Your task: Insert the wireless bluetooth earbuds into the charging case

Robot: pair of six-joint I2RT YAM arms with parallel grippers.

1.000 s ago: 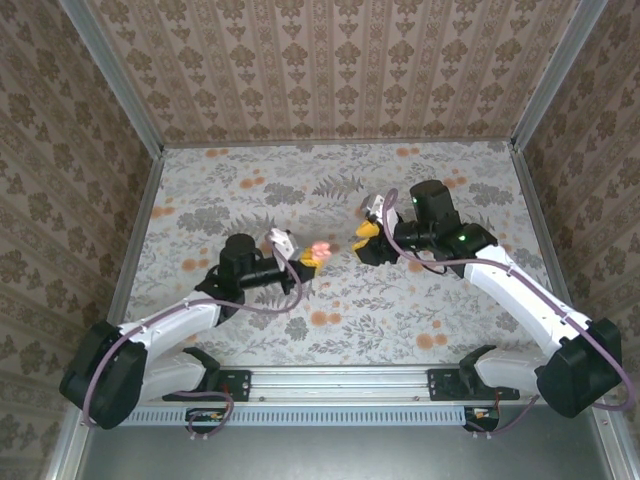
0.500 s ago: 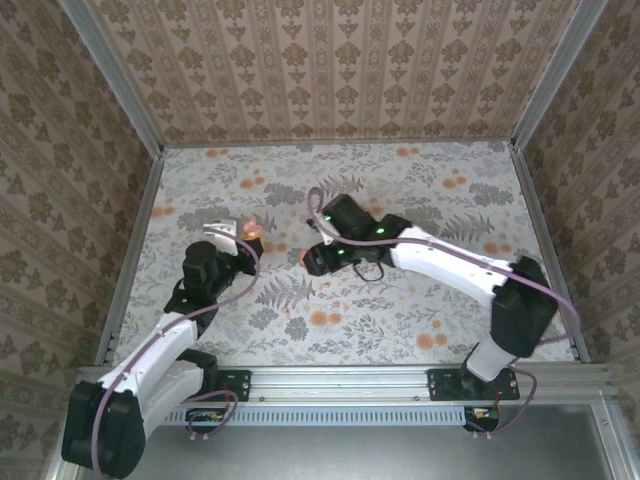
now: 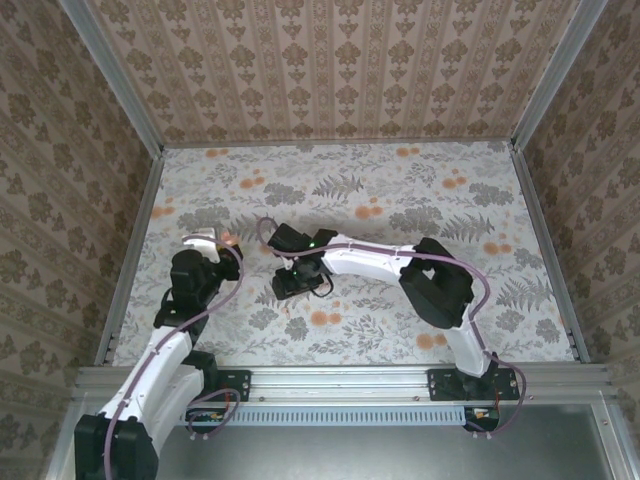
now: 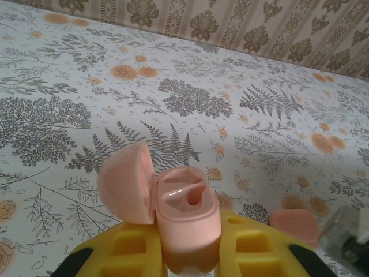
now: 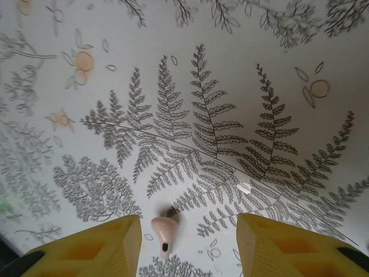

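Note:
The salmon-pink charging case [image 4: 187,222] stands upright between the yellow fingers of my left gripper [image 4: 187,242], which is shut on it. Its lid [image 4: 125,183] hangs open to the left, and a hollow socket shows in the glossy insert. From above, the left gripper [image 3: 226,241] is at the table's left with the case [image 3: 231,238] at its tip. My right gripper [image 3: 300,283] points down at the mat just right of it. It is open [image 5: 189,225], and one tiny pink earbud [image 5: 164,229] lies on the mat between its fingers, close to the left finger [image 5: 109,242].
A flat pink piece [image 4: 294,224] lies on the mat to the right of the case. A small clear chip [image 5: 244,187] sits on the fern print near the right finger. The flowered mat [image 3: 400,200] stretches wide at the back and right, inside patterned walls.
The right arm has swung far left across the table and lowered its open gripper over the earbud. The left gripper has drawn back to the left with the case.

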